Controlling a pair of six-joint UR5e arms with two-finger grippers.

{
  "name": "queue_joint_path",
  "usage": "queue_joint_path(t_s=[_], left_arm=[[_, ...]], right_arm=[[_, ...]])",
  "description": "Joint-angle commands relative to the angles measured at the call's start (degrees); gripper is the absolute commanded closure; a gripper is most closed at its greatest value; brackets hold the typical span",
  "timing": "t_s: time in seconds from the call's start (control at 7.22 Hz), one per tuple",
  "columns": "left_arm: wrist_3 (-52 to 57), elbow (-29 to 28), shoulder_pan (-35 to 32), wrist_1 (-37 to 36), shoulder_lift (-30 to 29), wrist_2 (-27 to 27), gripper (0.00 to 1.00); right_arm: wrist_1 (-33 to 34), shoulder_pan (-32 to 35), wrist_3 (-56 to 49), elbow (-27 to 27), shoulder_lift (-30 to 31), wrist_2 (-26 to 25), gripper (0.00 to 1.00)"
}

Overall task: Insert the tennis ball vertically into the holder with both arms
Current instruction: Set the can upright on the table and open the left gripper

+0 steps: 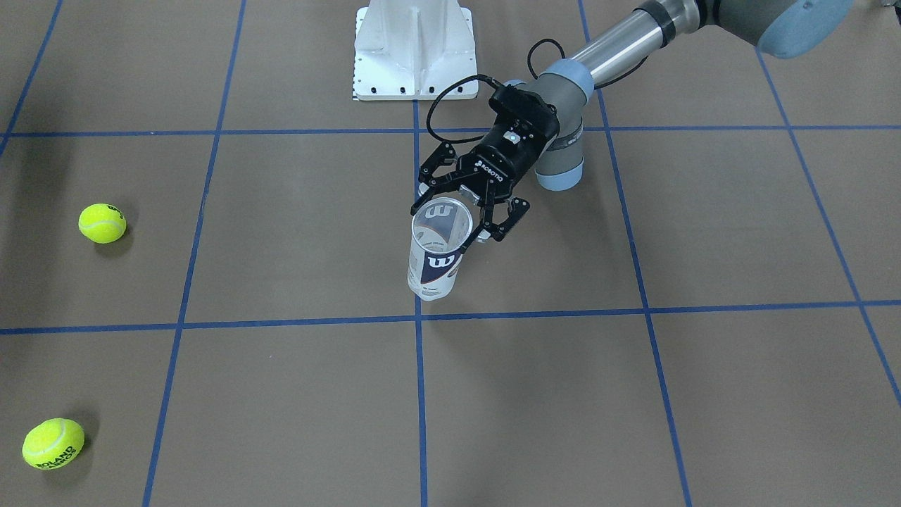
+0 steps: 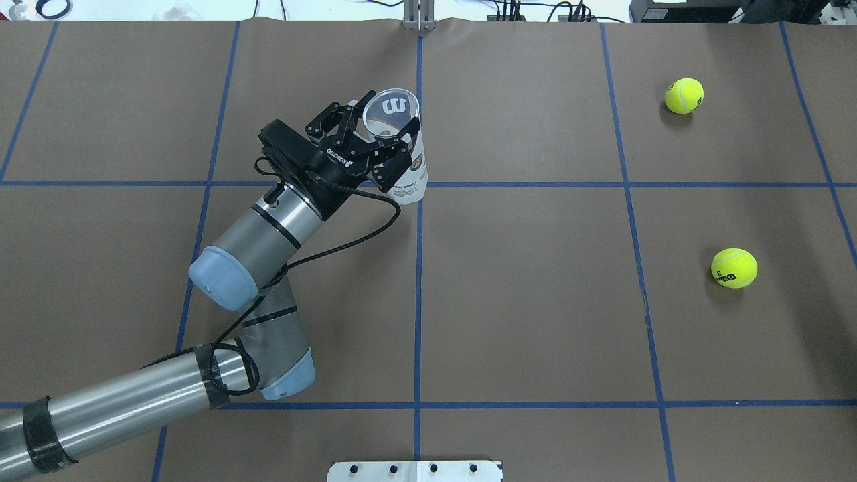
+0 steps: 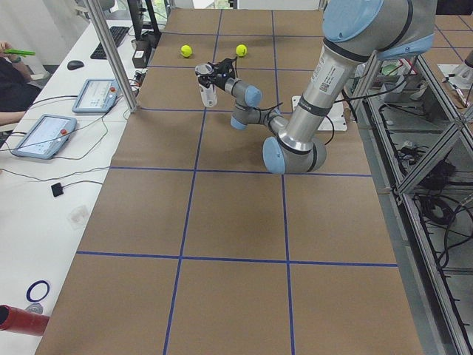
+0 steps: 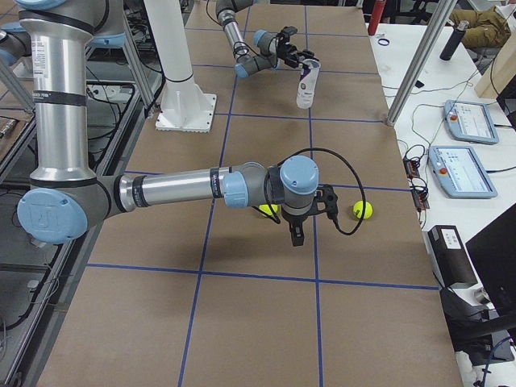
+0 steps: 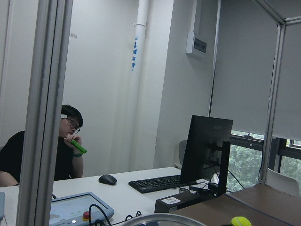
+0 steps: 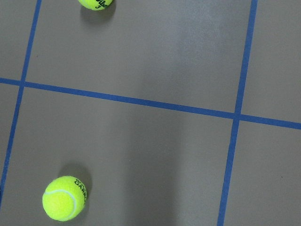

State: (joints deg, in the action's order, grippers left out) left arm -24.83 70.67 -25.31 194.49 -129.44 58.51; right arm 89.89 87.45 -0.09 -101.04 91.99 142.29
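I see a brown paper table [image 2: 535, 301] gridded with blue tape lines [image 2: 417, 294]. The holder [image 1: 431, 271] is held upright in the air near a tape crossing, with the left gripper [image 1: 448, 222] clamped on it just under the rim. The right gripper [image 4: 295, 234] hangs by two tennis balls [image 1: 102, 223] and its jaws stand open; beside the table is a white desk [image 3: 44, 192] with tablets [image 4: 469, 121] and a seated person [image 5: 47, 150].

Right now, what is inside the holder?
Looking down its open mouth, the holder shows no ball, only its label's W through the clear wall. The lowest part is covered by the label, so I cannot see its floor.
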Motion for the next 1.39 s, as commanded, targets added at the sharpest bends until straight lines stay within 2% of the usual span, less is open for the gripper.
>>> queue_joint_path(t_s=[0.0, 0.42, 0.55, 0.69, 0.83, 1.25], left_arm=[[1.36, -0.54, 1.66, 1.25, 1.03, -0.94, 0.83], [1.36, -2.11, 2.19, 1.25, 2.0, -0.94, 0.79], [1.36, -2.21, 2.46, 1.25, 2.09, -0.94, 0.71], [1.19, -1.95, 2.81, 1.16, 1.65, -0.94, 0.47], [1.18, -1.86, 2.9, 1.16, 1.56, -1.03, 0.01], [1.27, -1.24, 2.9, 1.07, 2.09, -1.03, 0.0]], right_arm=[[0.02, 0.0, 0.0, 0.06, 0.03, 0.0, 0.01], [0.02, 0.0, 0.0, 0.06, 0.03, 0.0, 0.01], [0.02, 0.0, 0.0, 0.06, 0.03, -0.09, 0.01], [0.02, 0.0, 0.0, 0.06, -0.06, -0.09, 0.01], [0.02, 0.0, 0.0, 0.14, -0.15, -0.09, 0.01], [0.02, 0.0, 0.0, 0.06, -0.15, -0.09, 0.01]])
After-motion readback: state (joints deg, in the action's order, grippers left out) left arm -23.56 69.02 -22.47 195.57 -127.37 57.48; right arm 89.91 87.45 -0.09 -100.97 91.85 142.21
